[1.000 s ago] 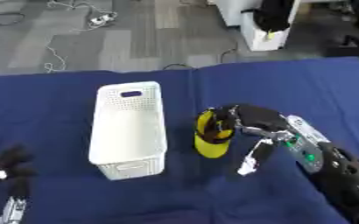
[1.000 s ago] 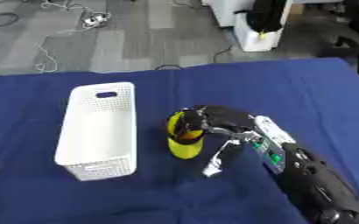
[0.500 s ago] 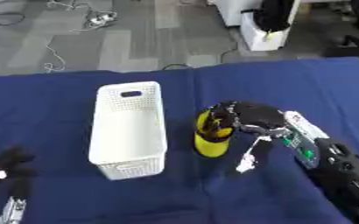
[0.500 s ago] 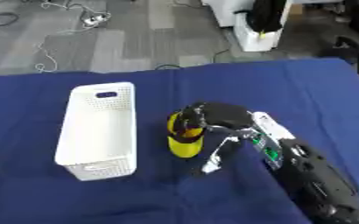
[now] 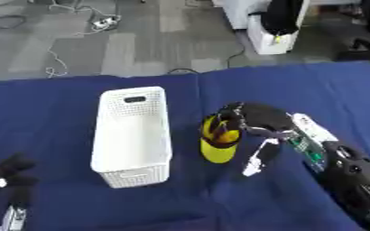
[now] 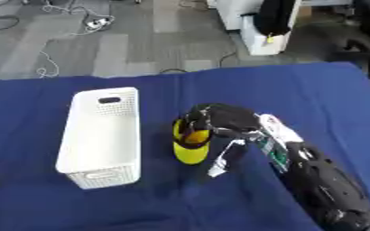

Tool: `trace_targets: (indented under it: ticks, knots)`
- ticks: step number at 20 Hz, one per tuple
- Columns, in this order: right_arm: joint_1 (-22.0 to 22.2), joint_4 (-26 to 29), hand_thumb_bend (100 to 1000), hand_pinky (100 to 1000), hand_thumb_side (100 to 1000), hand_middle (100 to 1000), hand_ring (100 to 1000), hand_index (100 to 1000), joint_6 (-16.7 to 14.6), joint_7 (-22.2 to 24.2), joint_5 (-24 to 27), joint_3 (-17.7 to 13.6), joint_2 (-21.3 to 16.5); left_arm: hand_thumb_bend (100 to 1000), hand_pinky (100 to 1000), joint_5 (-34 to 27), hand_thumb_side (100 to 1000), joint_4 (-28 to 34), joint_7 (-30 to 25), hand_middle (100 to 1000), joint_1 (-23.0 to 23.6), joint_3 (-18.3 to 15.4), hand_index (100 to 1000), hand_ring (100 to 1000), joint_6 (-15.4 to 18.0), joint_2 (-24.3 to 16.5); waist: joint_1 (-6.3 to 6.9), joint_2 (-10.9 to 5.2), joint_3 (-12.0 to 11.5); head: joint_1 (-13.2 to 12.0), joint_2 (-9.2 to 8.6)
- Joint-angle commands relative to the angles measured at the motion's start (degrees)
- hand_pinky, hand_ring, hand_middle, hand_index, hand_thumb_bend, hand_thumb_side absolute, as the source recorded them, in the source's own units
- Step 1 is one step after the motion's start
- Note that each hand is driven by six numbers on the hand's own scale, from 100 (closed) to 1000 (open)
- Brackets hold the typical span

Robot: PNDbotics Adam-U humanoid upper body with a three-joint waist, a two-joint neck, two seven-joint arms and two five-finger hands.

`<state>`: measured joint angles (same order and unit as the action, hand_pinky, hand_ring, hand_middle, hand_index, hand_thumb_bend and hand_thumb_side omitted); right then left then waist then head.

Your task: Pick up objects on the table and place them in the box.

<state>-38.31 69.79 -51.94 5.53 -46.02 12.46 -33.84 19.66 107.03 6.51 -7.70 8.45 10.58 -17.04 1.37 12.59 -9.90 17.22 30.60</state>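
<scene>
Counter [image 5: 77,99] draped in dark blue cloth, with grey floor and cables beyond the far edge. White perforated box [image 5: 132,134], long and narrow, set left of centre with its handle slot at the far end; nothing visible inside. Yellow cup [image 5: 218,143], upright on the cloth just right of the box and apart from it, dark inside near the rim. Right hand [image 5: 254,120], black, reaching in from the lower right, fingers reaching over the cup's rim into it, not grasping it. Cup base apparently resting on the cloth, though contact cannot be confirmed. White and black thumb of that hand held out over the cloth, just right of the cup. Green circuit board and white casing [image 5: 310,139] exposed along the right forearm. Left hand [image 5: 5,181] idle at the lower left corner, well apart from the box, dark fingers pointing right and relaxed, holding nothing.
</scene>
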Motion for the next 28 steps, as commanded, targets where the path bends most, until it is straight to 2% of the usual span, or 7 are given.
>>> trace_targets:
  ticks: [1,10,24,25,26,27,28]
  knots:
    - [-1.0,0.6,771,751,742,671,663,685,0.0,-0.5,-0.1,-0.2,-1.9,100,888,-0.2,836,1.3,-0.1,731,-0.5,0.0,935,659,0.1,-0.3,0.05,-0.98,0.1,0.7,-0.58]
    - [-1.4,-0.6,780,768,759,663,668,674,0.0,-1.0,-3.6,0.4,-1.9,101,887,-0.2,838,1.4,-0.1,731,-0.9,0.1,935,661,0.2,-0.2,-0.17,-0.37,-0.7,0.9,-1.07]
    - [-1.2,-3.1,789,764,759,653,661,666,0.0,-8.9,-13.0,1.2,-1.3,101,886,-0.2,840,1.5,-0.2,730,-1.2,0.1,936,664,0.2,-0.2,-0.43,0.42,-1.2,0.8,-1.14]
    - [-1.1,-3.3,787,701,732,614,612,642,0.0,-9.3,-13.5,1.3,-1.2,101,886,-0.2,840,1.5,-0.2,730,-1.2,0.1,936,664,0.2,-0.2,-0.42,0.45,-1.2,0.8,-1.13]
    - [-1.1,-3.5,787,598,683,565,550,609,0.0,-9.8,-13.8,1.3,-1.1,101,886,-0.2,840,1.5,-0.2,730,-1.2,0.1,936,664,0.2,-0.2,-0.41,0.47,-1.2,0.8,-1.12]
    - [-1.0,-3.6,789,397,611,457,437,526,0.0,-10.6,-13.9,1.2,-1.0,101,886,-0.2,840,1.5,-0.2,730,-1.2,0.1,936,664,0.2,-0.2,-0.39,0.48,-1.1,0.8,-1.09]
    - [-1.0,-3.7,794,338,569,417,396,501,0.0,-11.3,-13.9,1.2,-1.0,100,886,-0.2,840,1.5,-0.2,730,-1.2,0.1,936,664,0.2,-0.2,-0.38,0.48,-1.1,0.8,-1.07]
